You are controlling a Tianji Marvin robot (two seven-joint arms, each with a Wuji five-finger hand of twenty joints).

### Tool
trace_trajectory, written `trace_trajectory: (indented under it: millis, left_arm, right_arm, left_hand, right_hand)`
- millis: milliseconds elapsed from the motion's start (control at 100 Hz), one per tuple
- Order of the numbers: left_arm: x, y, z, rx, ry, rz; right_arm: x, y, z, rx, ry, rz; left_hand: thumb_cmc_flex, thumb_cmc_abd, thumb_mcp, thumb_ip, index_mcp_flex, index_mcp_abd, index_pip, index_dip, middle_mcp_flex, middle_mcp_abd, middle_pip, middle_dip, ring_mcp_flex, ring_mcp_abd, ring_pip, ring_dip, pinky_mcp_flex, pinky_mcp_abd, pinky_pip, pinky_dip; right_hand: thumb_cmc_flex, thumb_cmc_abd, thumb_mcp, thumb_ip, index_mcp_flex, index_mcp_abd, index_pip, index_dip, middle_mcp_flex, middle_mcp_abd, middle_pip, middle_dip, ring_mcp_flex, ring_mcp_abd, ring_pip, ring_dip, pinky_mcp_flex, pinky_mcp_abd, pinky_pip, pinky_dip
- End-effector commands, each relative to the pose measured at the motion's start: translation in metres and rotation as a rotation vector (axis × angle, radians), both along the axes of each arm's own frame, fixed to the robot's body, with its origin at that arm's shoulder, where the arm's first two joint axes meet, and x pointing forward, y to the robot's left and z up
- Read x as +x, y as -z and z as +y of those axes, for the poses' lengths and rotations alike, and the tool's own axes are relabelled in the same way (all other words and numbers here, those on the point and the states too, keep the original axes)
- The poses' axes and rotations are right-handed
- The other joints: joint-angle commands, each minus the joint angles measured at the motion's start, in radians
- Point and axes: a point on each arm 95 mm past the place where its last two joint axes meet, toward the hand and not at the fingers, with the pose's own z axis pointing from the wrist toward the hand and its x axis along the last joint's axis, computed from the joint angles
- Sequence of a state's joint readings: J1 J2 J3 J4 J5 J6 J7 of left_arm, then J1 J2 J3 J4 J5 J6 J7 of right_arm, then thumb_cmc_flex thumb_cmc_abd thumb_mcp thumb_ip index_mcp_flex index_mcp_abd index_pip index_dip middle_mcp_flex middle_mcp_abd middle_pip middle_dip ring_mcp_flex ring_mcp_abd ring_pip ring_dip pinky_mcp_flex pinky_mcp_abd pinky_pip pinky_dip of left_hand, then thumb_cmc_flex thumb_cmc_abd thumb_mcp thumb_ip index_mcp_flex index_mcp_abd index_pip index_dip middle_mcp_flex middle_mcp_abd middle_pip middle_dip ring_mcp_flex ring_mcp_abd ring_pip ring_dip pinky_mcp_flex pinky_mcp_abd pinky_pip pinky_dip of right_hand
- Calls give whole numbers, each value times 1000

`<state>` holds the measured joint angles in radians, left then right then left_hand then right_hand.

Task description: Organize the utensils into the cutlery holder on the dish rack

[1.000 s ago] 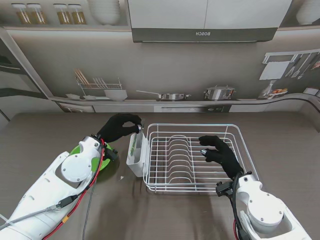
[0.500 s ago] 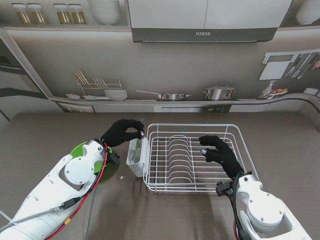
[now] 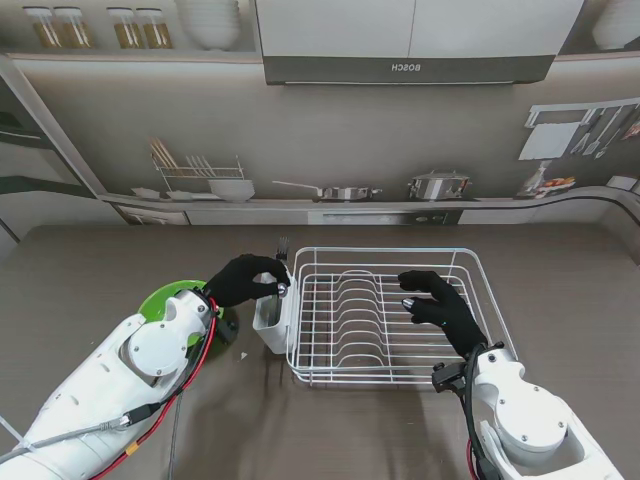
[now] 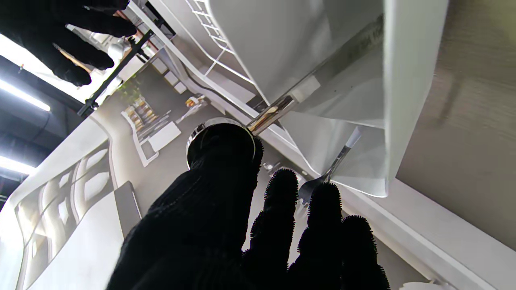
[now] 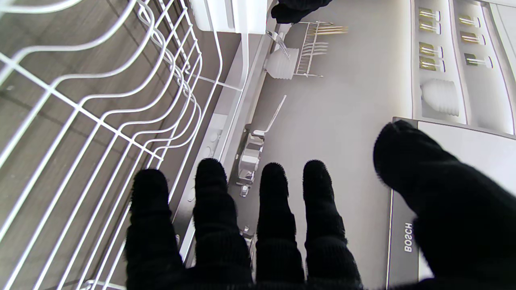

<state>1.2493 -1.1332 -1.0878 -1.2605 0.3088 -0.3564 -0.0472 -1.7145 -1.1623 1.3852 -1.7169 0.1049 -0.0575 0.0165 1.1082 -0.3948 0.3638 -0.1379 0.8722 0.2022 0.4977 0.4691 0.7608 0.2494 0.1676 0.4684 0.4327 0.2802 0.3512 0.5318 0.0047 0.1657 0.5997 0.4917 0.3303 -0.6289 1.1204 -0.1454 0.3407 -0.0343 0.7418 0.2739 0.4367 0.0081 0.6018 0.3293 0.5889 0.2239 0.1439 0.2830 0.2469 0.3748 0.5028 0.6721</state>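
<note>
**Left hand at the cutlery holder, utensil standing inside**

The left hand [image 3: 245, 279] is seen curled over the top of the white cutlery holder [image 3: 268, 318], its fingers [image 4: 282, 193] bent close to a fork [image 4: 322, 177] whose tines rise past the holder's rim. Whether the fork is actually gripped cannot be told. A second metal handle [image 4: 274, 114] is seen leaning inside the holder. The holder is hung on the left edge of the white dish rack [image 3: 480, 290]. The right hand [image 3: 440, 305] is held spread over the rack's wires, holding nothing. A green plate [image 3: 165, 298] lies partly hidden under the left arm; bare table is left around the rack. Since a second ago, the left hand has been lowered nearer, uncovering fork tines [image 3: 282, 246].
</note>
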Motion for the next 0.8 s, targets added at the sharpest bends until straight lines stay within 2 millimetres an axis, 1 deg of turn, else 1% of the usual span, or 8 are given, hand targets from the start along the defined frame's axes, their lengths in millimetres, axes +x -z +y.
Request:
trace_trajectory:
  millis: [0, 100, 120, 150, 250, 330, 580, 790]
  left_arm:
    - [-1, 0, 2, 21, 18, 7]
    - [-1, -1, 5, 49, 27, -5]
    - [-1, -2, 6, 54, 29, -7]
    - [-2, -2, 6, 62, 33, -9]
    - [-1, -4, 8, 83, 44, -17]
    - [-1, -5, 9, 89, 49, -21]
    - [-5, -11, 12, 60, 24, -55]
    - [-12, -21, 14, 21, 2, -99]
  right_arm:
    - [-1, 1, 3, 4, -12, 6]
    - [-1, 1, 3, 5, -12, 5]
    - [-1, 1, 3, 5, -12, 5]
    - [-1, 1, 3, 4, -12, 5]
    - [-1, 1, 2, 5, -12, 4]
    - [-1, 1, 2, 4, -13, 4]
    - [-1, 1, 2, 4, -11, 3]
    - [-1, 1, 3, 3, -15, 3]
  left_hand:
    - [24, -30, -11, 37, -41, 4, -30, -17, -29, 2, -14, -19, -22, -8, -23, -13, -29, -33, -24, 2]
    - [-17, -42, 39, 32, -41, 16, -129, -11, -38, 3, -14, -36, -24, -9, -37, -18, -27, -33, -42, 3]
    - [-50, -52, 100, 17, -38, 21, -177, 7, -40, 3, -15, -37, -25, -8, -40, -19, -26, -32, -48, 4]
    - [-70, -51, 127, 17, -46, 31, -212, 1, -42, 3, -17, -39, -26, -8, -43, -20, -28, -29, -53, 2]
    - [-141, -45, 234, 37, -68, 57, -292, -41, -51, 5, -21, -45, -29, -9, -52, -22, -27, -26, -69, 0]
    - [-161, -32, 256, 49, -80, 62, -309, -65, -58, 8, -24, -48, -34, -8, -56, -23, -28, -28, -78, -2]
    - [-240, 5, 159, 45, -110, 52, -317, -93, -83, 12, -44, -69, -67, -8, -95, -39, -33, -20, -142, -8]
    - [-244, 16, 132, 48, -99, 51, -310, -94, -79, 11, -45, -78, -56, -6, -103, -43, -19, -25, -163, -2]
  right_hand:
    - [-25, 19, -20, 34, -24, -1, 5, -18, 15, 0, -9, -9, 22, -4, -2, 11, 0, -23, -16, 17]
    - [-25, 19, -20, 34, -24, -2, 5, -18, 16, -1, -9, -9, 23, -2, -2, 11, 0, -24, -16, 17]
    - [-25, 18, -19, 34, -25, -2, 5, -18, 16, 0, -8, -9, 22, -3, -2, 11, 1, -24, -16, 17]
    - [-25, 19, -19, 34, -24, -2, 5, -18, 16, -1, -8, -9, 23, -4, -2, 11, 0, -23, -16, 17]
    - [-25, 19, -20, 34, -24, -2, 5, -18, 16, -1, -8, -9, 23, -4, -2, 11, 0, -24, -16, 16]
    - [-24, 19, -19, 34, -24, -1, 5, -18, 16, 1, -9, -9, 23, -3, -2, 11, 1, -23, -16, 17]
    - [-24, 19, -19, 34, -24, -2, 5, -18, 16, 0, -9, -9, 23, -4, -2, 11, 1, -23, -16, 17]
    - [-25, 18, -19, 34, -24, -2, 5, -18, 15, 0, -9, -9, 23, -5, -2, 11, 0, -24, -16, 17]
